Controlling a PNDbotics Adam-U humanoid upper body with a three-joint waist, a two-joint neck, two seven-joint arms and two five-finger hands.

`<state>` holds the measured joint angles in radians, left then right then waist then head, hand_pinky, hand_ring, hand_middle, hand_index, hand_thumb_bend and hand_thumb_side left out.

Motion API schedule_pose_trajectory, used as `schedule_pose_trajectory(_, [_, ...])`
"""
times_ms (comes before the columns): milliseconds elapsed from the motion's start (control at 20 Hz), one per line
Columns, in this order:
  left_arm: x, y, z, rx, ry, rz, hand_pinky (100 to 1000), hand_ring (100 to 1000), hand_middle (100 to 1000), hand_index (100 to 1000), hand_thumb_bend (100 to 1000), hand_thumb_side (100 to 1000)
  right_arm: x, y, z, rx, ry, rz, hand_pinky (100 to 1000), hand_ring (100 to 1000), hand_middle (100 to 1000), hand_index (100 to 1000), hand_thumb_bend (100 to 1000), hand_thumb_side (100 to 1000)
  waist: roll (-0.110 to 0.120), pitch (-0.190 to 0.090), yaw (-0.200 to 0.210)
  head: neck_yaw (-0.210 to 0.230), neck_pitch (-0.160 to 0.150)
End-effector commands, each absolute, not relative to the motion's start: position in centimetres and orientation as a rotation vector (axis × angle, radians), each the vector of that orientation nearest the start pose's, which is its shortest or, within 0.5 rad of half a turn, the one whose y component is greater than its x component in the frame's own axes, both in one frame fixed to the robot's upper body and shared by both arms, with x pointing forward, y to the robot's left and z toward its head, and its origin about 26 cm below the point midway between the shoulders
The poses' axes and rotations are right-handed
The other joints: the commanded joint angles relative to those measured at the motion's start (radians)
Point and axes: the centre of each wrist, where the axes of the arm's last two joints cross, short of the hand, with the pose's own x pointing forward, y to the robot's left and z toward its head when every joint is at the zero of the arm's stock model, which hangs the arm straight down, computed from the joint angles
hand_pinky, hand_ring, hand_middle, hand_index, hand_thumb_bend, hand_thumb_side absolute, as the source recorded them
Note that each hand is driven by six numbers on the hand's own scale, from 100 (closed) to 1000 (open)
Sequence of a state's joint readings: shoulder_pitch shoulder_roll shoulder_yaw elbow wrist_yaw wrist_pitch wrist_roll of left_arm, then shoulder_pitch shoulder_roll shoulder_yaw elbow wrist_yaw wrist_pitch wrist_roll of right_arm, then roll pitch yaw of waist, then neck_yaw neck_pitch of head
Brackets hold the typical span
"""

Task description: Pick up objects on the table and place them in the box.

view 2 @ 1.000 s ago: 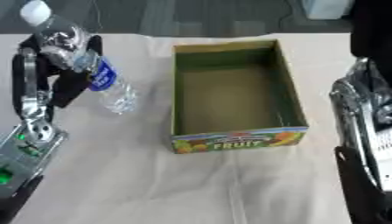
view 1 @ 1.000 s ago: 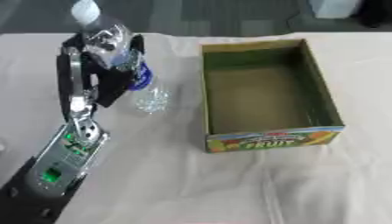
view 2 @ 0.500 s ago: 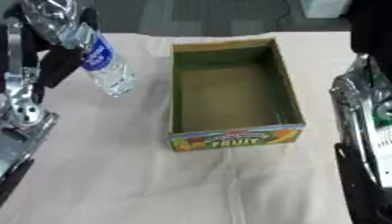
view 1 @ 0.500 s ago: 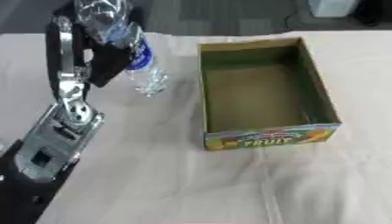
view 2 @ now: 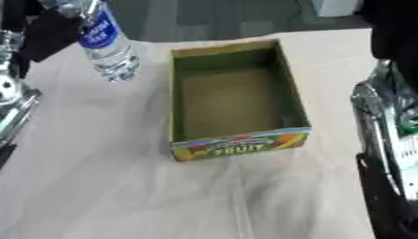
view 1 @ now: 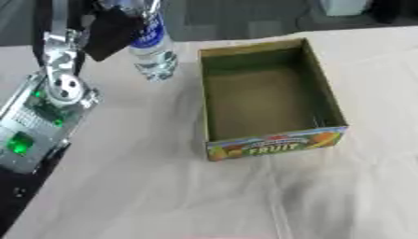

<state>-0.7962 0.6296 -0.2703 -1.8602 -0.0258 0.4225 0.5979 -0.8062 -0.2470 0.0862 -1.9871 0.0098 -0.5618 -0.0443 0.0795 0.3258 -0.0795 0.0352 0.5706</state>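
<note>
Carrying a clear water bottle (view 1: 153, 49) with a blue label, the left hand (view 1: 110, 29) has its fingers curled round the upper part at the far left, the base lifted off the counter (view 1: 163, 186). Best to travel right until the bottle hangs over the empty fruit box (view 1: 269, 100), then lower before releasing. The right hand shows at the far right.

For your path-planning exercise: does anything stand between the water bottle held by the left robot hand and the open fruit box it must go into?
Nothing visible does. The water bottle, held by the left robot hand, hangs left of the fruit box; the box is open-topped and looks empty.
</note>
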Motion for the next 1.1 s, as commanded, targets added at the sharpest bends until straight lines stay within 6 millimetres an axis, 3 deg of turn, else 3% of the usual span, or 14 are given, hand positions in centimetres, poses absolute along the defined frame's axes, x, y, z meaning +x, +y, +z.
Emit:
schedule_pose_trajectory(50, [32.6,20.5,32.9,0.763,-2.341,-0.180,100,207,485,499,197,337,30.3,-17.2,33.7,-0.248,2.899,-0.422,766,871,924,928,100,1000,0.004,-0.026,-0.012,-0.004,-0.004])
schedule_pose_trajectory(650, [33.3,19.5,32.5,0.730,-2.333,-0.183,100,210,486,506,204,367,30.2,-17.0,33.8,-0.267,2.890,-0.441,765,875,924,929,100,1000,0.038,-0.015,-0.102,-0.009,-0.008])
schedule_pose_trajectory(1100, [33.5,19.0,32.2,0.708,-2.330,-0.195,100,243,520,535,231,403,30.1,-16.9,34.0,-0.275,2.884,-0.449,764,877,923,928,100,1000,0.051,-0.007,-0.126,-0.014,-0.012])
